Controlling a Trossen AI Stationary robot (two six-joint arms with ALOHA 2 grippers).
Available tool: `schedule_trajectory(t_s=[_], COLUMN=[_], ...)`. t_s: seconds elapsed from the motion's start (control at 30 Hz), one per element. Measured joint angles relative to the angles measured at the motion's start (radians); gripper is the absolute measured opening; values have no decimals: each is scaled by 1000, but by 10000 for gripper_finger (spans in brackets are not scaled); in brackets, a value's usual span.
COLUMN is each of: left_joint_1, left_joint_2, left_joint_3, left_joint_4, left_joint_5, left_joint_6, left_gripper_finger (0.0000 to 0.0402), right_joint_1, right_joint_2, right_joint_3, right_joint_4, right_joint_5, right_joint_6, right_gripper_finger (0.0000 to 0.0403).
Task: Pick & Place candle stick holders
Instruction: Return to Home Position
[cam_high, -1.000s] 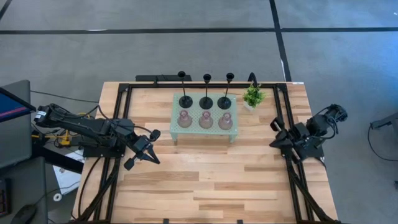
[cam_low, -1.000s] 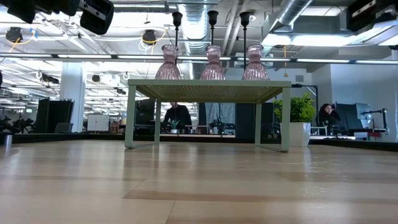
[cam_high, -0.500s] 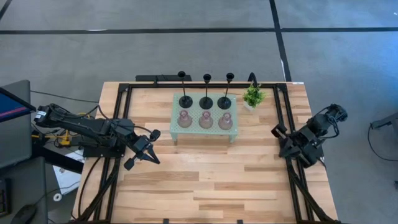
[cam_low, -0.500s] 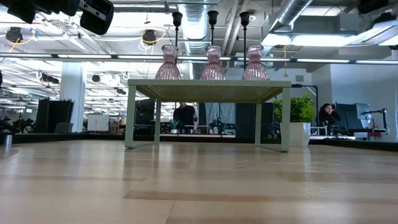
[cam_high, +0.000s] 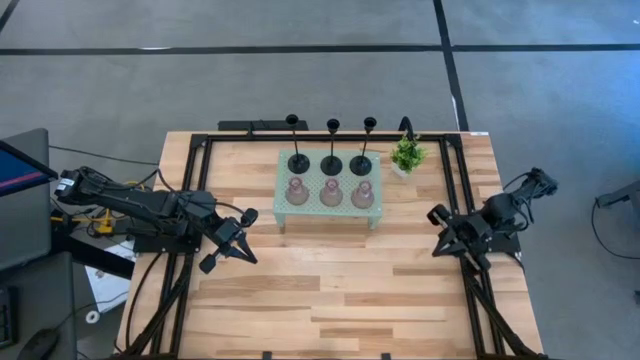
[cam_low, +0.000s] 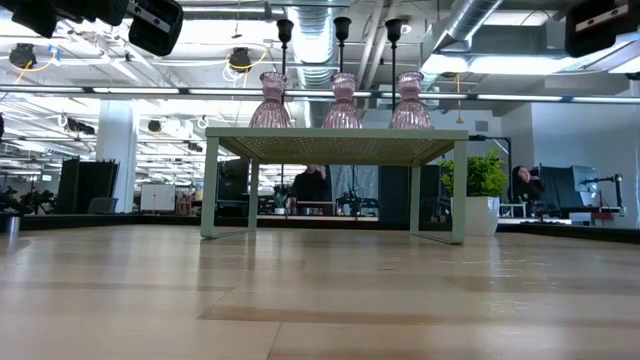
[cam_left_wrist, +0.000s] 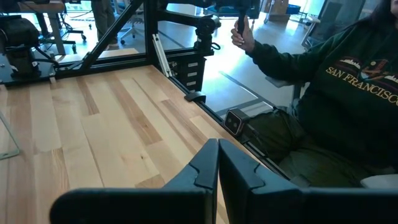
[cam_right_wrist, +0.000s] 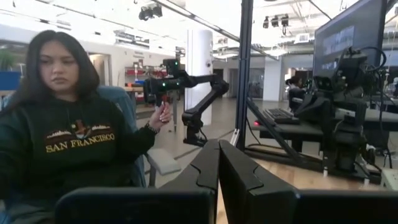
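Three black candle stick holders (cam_high: 331, 160) with disc bases and thin stems stand in a row on the far half of a pale green perforated tray (cam_high: 283, 210). Three squat pink glass holders (cam_high: 331, 193) stand in a row on its near half. In the low view the pink holders (cam_low: 342, 103) stand on top of the raised tray (cam_low: 335, 140). My left gripper (cam_high: 245, 255) hovers shut off the tray's left near corner. At the table's right edge my right gripper (cam_high: 436, 228) also hangs shut. Both are clear of the holders, with nothing between the fingers (cam_left_wrist: 218, 155) (cam_right_wrist: 218, 155).
A small green potted plant (cam_high: 406, 155) stands just right of the tray's far corner. Black frame rails (cam_high: 190, 200) run along the table's sides. Bare wood (cam_high: 330, 290) spreads over the near half. A person in a dark green sweatshirt (cam_right_wrist: 74, 143) sits beyond the table's near side.
My right arm has sunk a little and shifted slightly toward the table's near side, its wrist turning and tipping as it went. Its gripper has stayed shut. The holders and the tray have not moved.
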Motion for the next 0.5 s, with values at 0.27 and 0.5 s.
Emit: schedule_trajectory(t_s=[0.27, 0.5], left_joint_1=[0, 0], left_joint_2=[0, 1], left_joint_3=[0, 0], left_joint_4=[0, 0], left_joint_5=[0, 0], left_joint_6=[0, 0], left_gripper_finger=[11, 11], right_joint_1=[0, 0], right_joint_2=[0, 0], right_joint_3=[0, -81], right_joint_4=[-18, 20], right_joint_5=[-1, 11], right_joint_6=[22, 23], right_gripper_finger=[0, 0])
